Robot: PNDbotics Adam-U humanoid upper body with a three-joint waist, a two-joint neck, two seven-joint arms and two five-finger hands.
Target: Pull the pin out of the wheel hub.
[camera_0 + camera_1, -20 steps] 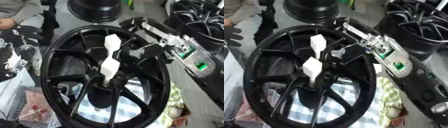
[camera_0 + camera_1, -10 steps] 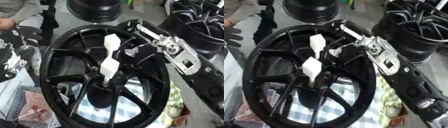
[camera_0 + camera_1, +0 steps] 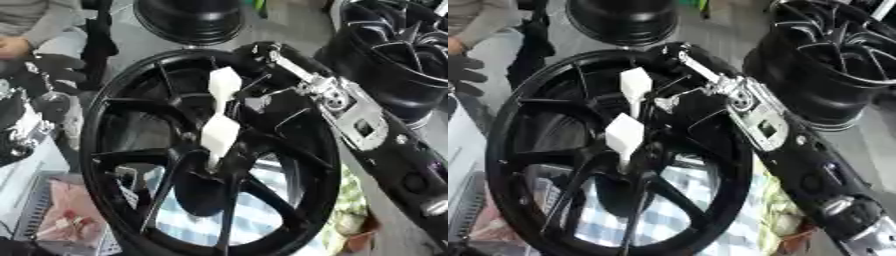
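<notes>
A glossy black spoked wheel hub [image 3: 131, 165] is lying flat on a blue-and-white checked cloth [image 3: 262, 220]. Two white plastic pins with cube-shaped heads are standing up from the hub's centre, leaning slightly. The right hand [image 3: 262, 100], black with silver joints, is reaching in from the right over the rim, its fingers lying just beside the upper pin's head; cannot tell whether they are touching or closing on it. Two other black wheels, [image 3: 188, 17] and [image 3: 833, 60], are sitting beyond.

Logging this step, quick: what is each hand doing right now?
Left hand: partly in view at the far left, holding still.
Right hand: at the wheel hub beside the white pins; finger state cannot be told.
</notes>
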